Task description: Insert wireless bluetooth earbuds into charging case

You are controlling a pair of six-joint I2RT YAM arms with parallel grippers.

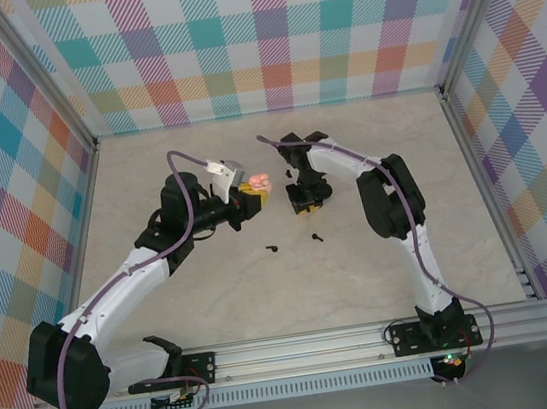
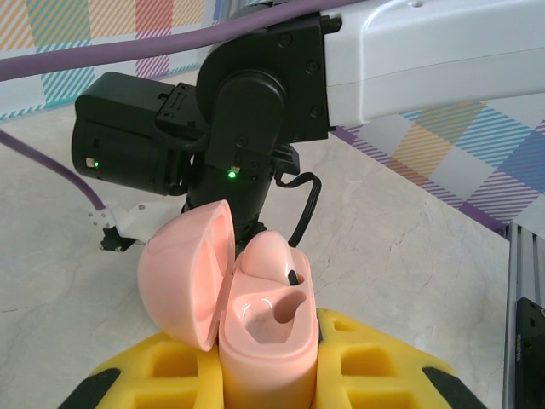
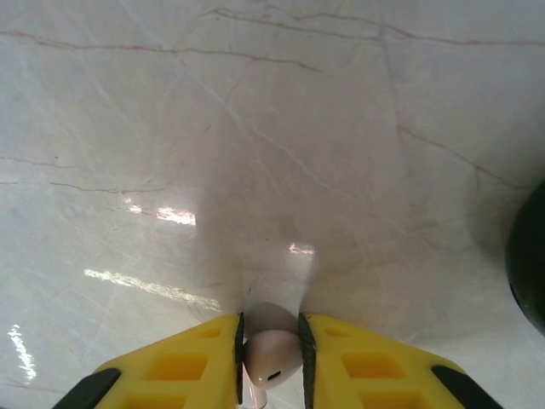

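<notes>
Pinched between right gripper (image 3: 271, 339) pads: pale pink earbud (image 3: 271, 362). Clamped in left gripper (image 2: 268, 371): pink charging case (image 2: 255, 328) (lid swung open, leftward).

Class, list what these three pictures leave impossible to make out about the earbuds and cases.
Right wrist view: pale earbud, stem cut off by the bottom edge.
Right wrist view: dark object cut by the right edge, identity unclear.
Top view: two black earbuds, too small to show orientation.
Left wrist view: pink charging case, base cut off by the bottom edge.
</notes>
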